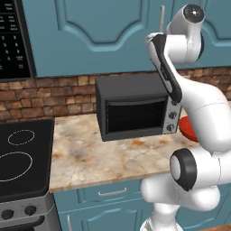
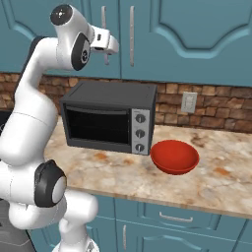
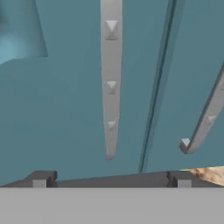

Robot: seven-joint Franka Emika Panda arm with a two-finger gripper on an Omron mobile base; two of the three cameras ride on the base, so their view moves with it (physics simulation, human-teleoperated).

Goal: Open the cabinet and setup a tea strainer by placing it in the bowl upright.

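The teal wall cabinet hangs above the counter with both doors closed, so the tea strainer is hidden. My gripper is raised to the bottom end of the left door's silver bar handle. In the hand view the gripper is open, its fingertips spread wide, and that handle runs straight up between them, a little ahead on the cabinet door. The right door's handle slants past at the right. The red bowl sits empty on the counter, to the right of the oven; its rim peeks out behind my arm, bowl.
A black toaster oven stands on the marble counter below the cabinet, close under my hand. A black stovetop and a microwave lie to the left. A wall outlet is on the brick backsplash.
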